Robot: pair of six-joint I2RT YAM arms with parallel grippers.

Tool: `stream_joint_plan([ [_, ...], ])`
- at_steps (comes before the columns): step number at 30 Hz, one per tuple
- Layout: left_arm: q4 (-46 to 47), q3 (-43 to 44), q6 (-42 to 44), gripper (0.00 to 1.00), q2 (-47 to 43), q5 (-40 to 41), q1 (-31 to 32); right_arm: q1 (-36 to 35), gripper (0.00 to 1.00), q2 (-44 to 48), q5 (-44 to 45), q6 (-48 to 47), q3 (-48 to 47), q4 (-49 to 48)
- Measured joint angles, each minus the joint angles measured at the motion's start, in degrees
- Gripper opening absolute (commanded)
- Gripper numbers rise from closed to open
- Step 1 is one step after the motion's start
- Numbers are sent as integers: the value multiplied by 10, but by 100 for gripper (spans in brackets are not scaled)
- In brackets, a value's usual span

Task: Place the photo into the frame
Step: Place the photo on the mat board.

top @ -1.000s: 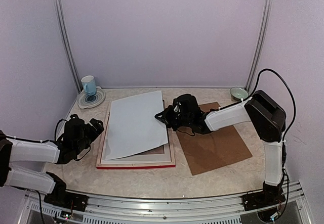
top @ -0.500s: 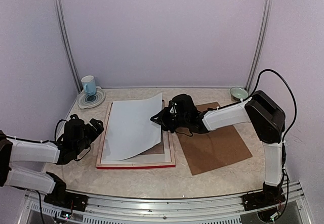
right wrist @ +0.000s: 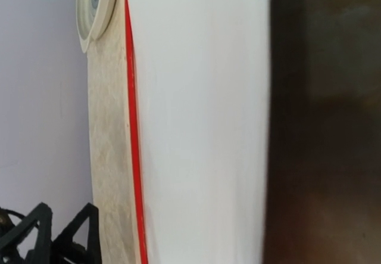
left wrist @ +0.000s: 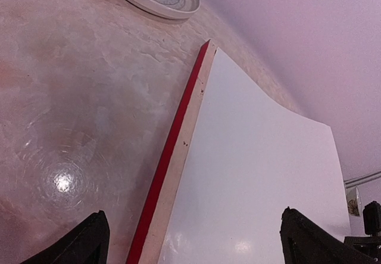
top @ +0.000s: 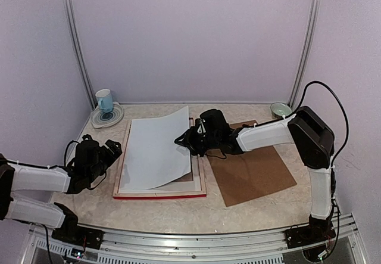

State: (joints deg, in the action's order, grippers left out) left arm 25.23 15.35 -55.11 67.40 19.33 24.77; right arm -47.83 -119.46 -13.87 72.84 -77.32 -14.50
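The photo (top: 158, 151) lies white back up over the frame (top: 161, 196), its printed side hidden. Its right edge curls up off the frame, where my right gripper (top: 186, 140) has its fingertips. I cannot tell whether those jaws still pinch the sheet. The right wrist view shows the white sheet (right wrist: 202, 127) and the frame's red edge (right wrist: 132, 127), but not its own fingers. My left gripper (top: 113, 148) stands open at the frame's left side. In its wrist view, its fingertips straddle the red and pale wood rail (left wrist: 172, 151) and the photo (left wrist: 262, 174).
A brown backing board (top: 253, 168) lies right of the frame, under the right arm. A blue cup (top: 104, 100) stands on a plate (top: 107, 118) at the back left, and a small green bowl (top: 280, 109) sits at the back right.
The right gripper has moved left, and the photo's right edge went with it. The sheet now overlaps the frame further left and sags lower. The left arm has not moved.
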Motion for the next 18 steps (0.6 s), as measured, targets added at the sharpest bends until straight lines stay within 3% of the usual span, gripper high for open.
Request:
stream_joint_plan([
  [11,-1,0,0,99,-8,0,0,16,15,-3,-63,9,1,-15],
  [18,-1,0,0,99,-9,1,0,24,11,-11,-95,14,1,-17],
])
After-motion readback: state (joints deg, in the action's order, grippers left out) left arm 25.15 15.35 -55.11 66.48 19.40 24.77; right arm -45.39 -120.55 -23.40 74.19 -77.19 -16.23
